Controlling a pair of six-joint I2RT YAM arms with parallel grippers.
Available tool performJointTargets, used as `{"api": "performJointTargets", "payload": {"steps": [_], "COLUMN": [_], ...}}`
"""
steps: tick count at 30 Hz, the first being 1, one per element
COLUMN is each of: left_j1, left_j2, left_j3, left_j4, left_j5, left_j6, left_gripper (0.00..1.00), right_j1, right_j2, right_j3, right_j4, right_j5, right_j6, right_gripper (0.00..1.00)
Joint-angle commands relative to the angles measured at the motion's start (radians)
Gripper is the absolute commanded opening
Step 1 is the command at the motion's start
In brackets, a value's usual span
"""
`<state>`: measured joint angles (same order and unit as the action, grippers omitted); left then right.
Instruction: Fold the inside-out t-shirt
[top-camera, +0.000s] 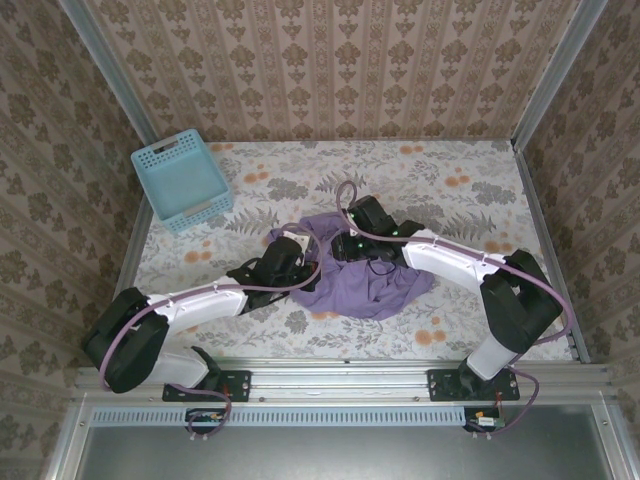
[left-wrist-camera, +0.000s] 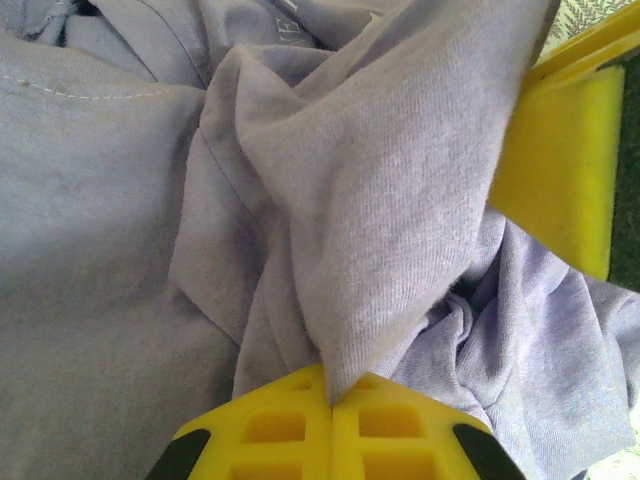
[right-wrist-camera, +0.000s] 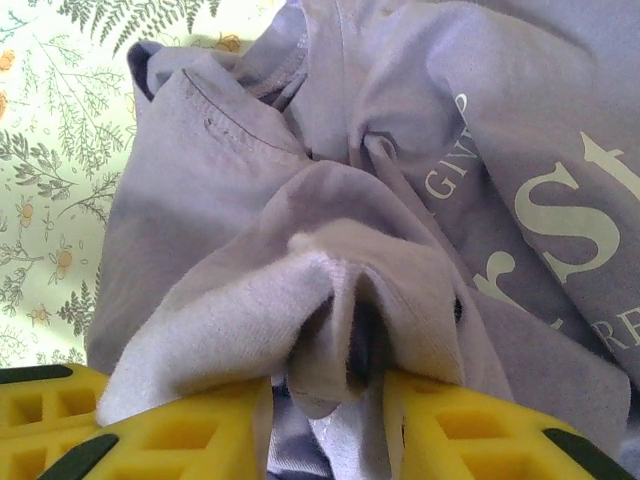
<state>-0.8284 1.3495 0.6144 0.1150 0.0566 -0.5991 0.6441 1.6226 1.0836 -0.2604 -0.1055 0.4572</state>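
The crumpled t-shirt (top-camera: 368, 288) is heaped at the middle of the counter (top-camera: 450, 180). The left claw (left-wrist-camera: 330, 402) is pinched together on a ridge of cloth. The right claw (right-wrist-camera: 326, 405) is closing on a thicker bunch, presumably so the garment can be spread before folding.

Floral-patterned table (top-camera: 460, 190) with crumpled lavender t-shirt (top-camera: 370, 290), blue basket (top-camera: 182, 180)

The lavender t-shirt (left-wrist-camera: 150, 260) lies rumpled in deep folds. At bottom centre, the left gripper (left-wrist-camera: 330, 405) has its two yellow fingers pressed together, pinching a ridge of the cloth that runs up toward the upper right. A line of white stitching crosses the upper left. At the right edge, a yellow finger block (left-wrist-camera: 560, 170) touches the cloth.
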Motion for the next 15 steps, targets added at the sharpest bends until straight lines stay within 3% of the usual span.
{"api": "performJointTargets", "payload": {"steps": [1, 12, 15], "left_j1": [0.008, 0.007, 0.008], "left_j2": [-0.007, -0.021, -0.024], "left_j3": [-0.016, -0.018, -0.018], "left_j4": [0.014, 0.010, 0.006], "left_j5": [0.008, 0.010, 0.007], "left_j6": [-0.013, -0.013, -0.011], "left_gripper": [0.00, 0.00, 0.00], "right_j1": [0.014, 0.022, 0.023], "right_j2": [-0.014, 0.028, 0.034], "right_j3": [0.041, 0.045, 0.060], "right_j4": [-0.013, -0.017, -0.016], "right_j5": [0.035, 0.070, 0.049], "right_j6": [-0.002, 0.008, 0.002], "right_gripper": [0.36, 0.35, 0.27]}}
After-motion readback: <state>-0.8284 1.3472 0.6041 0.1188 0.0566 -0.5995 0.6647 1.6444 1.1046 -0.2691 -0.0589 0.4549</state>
